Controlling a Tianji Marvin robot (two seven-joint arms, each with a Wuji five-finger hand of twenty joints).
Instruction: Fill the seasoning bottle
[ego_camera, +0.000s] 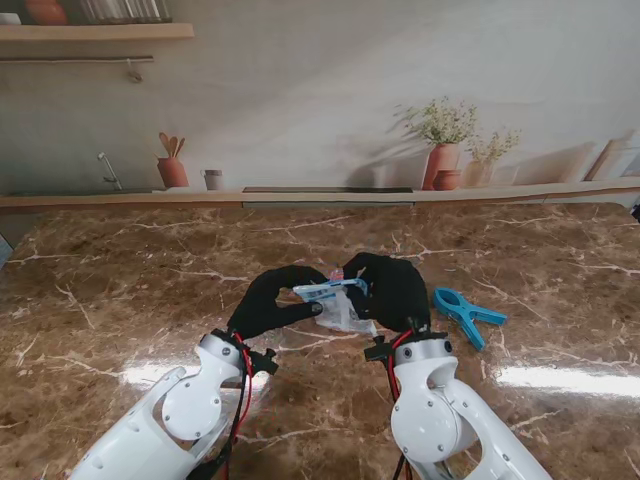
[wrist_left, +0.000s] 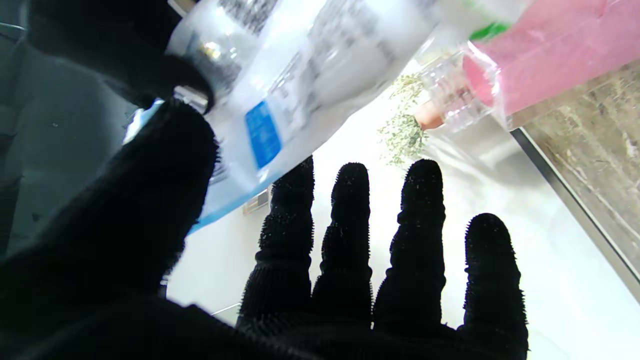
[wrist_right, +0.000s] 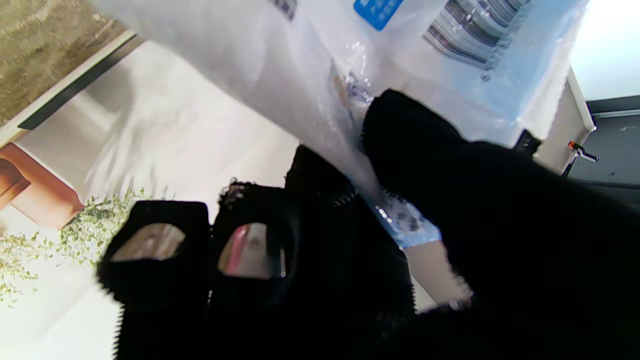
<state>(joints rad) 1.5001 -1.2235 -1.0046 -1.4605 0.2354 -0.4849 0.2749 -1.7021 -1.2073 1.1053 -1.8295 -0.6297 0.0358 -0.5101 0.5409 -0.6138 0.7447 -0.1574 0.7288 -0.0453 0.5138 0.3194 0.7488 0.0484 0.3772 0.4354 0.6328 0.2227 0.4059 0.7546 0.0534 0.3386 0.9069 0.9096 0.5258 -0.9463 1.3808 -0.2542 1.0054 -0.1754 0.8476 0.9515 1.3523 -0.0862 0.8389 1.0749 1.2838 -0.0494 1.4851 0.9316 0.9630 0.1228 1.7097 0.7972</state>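
Arms: two white arms rising from near edge, left and right, meeting mid-table.
Left hand: black glove, thumb pressed on near-left edge of bag; other four fingers spread and straight, clear of bag in left wrist view.
Right hand: black glove, closed on right end of bag; thumb and fingers pinching film in right wrist view.
Bag: clear and white plastic pouch with blue print and barcode, held between both hands above table, tilted.
Bottle: clear body with pink contents or cap, seen in left wrist view just beside far end of bag; only a pink speck between hands in stand view; whether bag mouth touches it cannot be told.
Clip: blue clamp, flat on table, just right of right hand, apart from it.
Table: brown marble-pattern top, glossy.
Backdrop: printed wall at far edge, with terracotta vases of dried sprigs far right, utensil pot far left.
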